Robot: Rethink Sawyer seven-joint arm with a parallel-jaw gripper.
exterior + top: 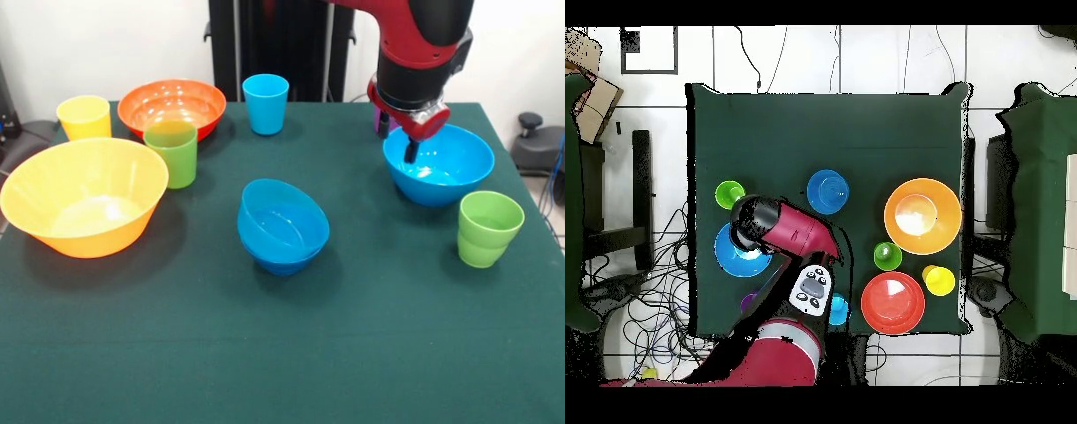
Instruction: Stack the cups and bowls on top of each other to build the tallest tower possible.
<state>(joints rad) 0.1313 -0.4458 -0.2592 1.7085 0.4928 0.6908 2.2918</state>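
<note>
My gripper [411, 146] hangs over the left rim of the big light blue bowl [439, 163], its tip just inside the rim. In the overhead view the arm covers the gripper and part of that bowl [740, 255]. The purple cup [380, 121] peeks out behind the arm. A medium light blue bowl [282, 221] sits tilted in a small dark blue bowl [282, 261] at mid table. At the left stand the big yellow-orange bowl [84, 194], the orange-red bowl [172, 106], a yellow cup [84, 117] and a green cup [171, 152]. The light blue cup [266, 102] stands at the back.
A second green cup [487, 228] stands just in front of the big light blue bowl, near the table's right edge. The dark green cloth [282, 353] covers the table. The robot's black pedestal [282, 44] stands behind the far edge.
</note>
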